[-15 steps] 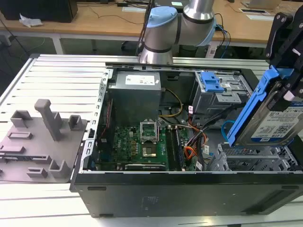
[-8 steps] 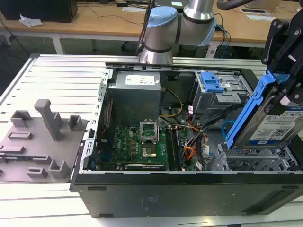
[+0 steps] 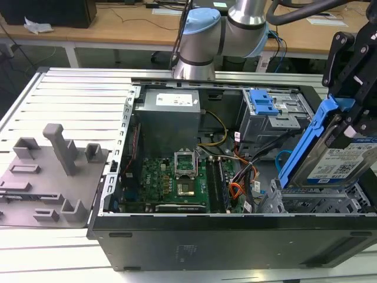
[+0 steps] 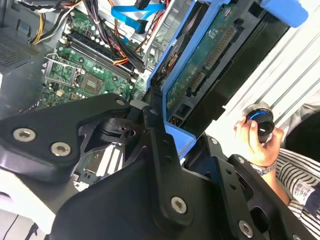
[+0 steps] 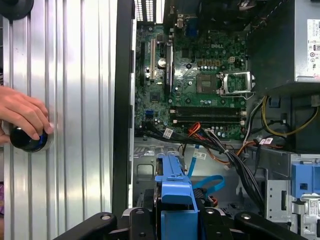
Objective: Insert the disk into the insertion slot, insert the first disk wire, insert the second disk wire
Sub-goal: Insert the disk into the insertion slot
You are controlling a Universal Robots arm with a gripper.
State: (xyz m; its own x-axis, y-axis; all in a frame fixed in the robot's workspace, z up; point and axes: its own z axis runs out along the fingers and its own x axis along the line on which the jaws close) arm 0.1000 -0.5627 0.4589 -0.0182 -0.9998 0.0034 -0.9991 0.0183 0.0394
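gripper jaws clamped on disk, silver-grey w/ white label, blue carrier, tilted

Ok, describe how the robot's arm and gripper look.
The arm is silver-grey tubing with rounded light-blue joint caps; a thick black hose loops beside it. The gripper is matte black, angular linked plates with silver screw heads.

Robotics lab/workshop: open PC case on slotted alu desk, robot arm base just behind case, grey fixture plate beside it, wooden desks further behind.
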